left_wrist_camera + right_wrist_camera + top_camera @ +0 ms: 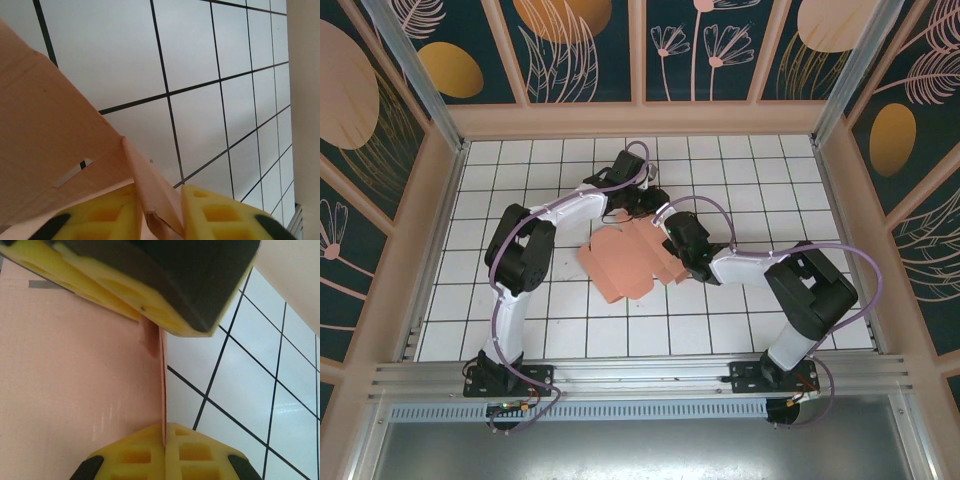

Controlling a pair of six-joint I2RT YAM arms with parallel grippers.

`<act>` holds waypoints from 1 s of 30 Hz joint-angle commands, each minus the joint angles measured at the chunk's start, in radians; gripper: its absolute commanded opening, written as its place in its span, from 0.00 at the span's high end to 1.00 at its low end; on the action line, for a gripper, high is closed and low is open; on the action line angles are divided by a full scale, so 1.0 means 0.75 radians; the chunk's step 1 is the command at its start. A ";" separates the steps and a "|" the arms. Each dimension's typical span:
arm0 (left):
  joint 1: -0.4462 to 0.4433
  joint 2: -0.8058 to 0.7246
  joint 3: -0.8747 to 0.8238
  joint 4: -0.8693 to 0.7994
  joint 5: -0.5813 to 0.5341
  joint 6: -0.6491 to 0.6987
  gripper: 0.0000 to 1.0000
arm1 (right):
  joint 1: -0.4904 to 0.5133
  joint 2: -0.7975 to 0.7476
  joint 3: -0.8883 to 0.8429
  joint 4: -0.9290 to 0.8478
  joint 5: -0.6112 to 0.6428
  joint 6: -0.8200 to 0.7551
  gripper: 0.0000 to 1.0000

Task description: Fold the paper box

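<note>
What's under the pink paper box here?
White tiled table shows around the paper box and, in the wrist views, beyond its edges. The patch directly beneath the sheet is covered, so anything there cannot be seen.

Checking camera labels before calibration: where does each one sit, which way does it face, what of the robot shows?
Top external: above and behind the bases, facing down on the tiled table; left arm and right arm show, meeting at the paper box.
Left wrist: behind the left gripper, facing low across the tiles; its yellow fingers flank a box flap.
Right wrist: behind the right gripper, facing the upright box edge it is shut on.
Shared: box and tiles in all three.
</note>
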 commanded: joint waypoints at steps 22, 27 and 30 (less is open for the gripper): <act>-0.044 -0.094 -0.037 0.032 -0.012 0.045 0.48 | 0.036 0.007 0.059 0.053 -0.028 0.038 1.00; -0.026 -0.232 -0.165 0.146 -0.125 0.035 0.16 | 0.008 -0.031 0.036 0.058 -0.057 0.078 1.00; 0.003 -0.351 -0.274 0.213 -0.182 0.028 0.01 | -0.015 -0.070 0.010 0.065 -0.096 0.116 1.00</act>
